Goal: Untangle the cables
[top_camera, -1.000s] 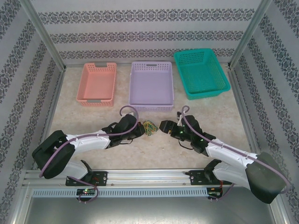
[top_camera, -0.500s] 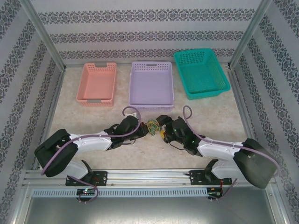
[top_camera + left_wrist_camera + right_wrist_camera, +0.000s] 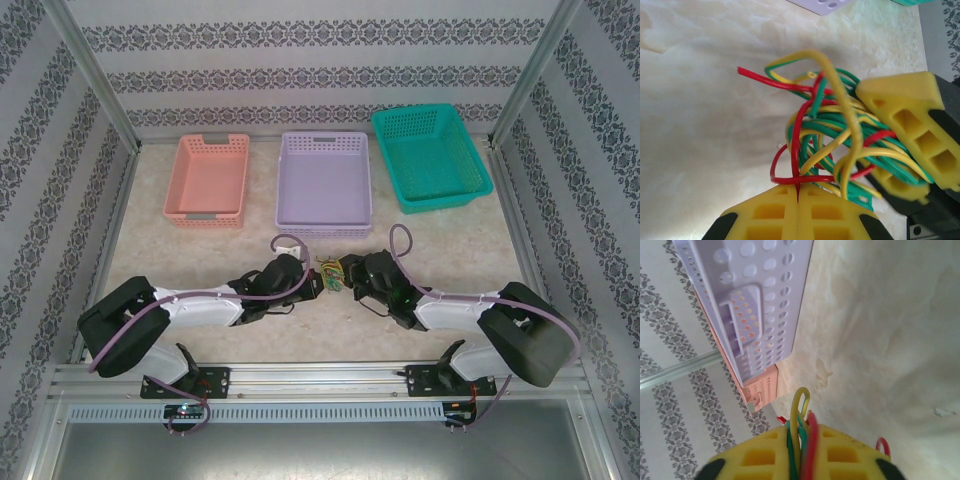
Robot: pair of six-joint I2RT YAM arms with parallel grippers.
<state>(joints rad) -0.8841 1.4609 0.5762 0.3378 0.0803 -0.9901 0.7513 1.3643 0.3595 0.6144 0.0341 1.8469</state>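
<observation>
Left yellow-fingered gripper [image 3: 798,199] clenches a red strand [image 3: 796,145]; right yellow-fingered gripper [image 3: 800,440] clamps several thin red, yellow, green cables [image 3: 830,132]. Pulling apart risks tightening knots.

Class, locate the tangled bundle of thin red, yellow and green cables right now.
In the top view the cable bundle is mid-table, just in front of the lilac plastic basket, clamped between the left gripper and the right gripper.
</observation>
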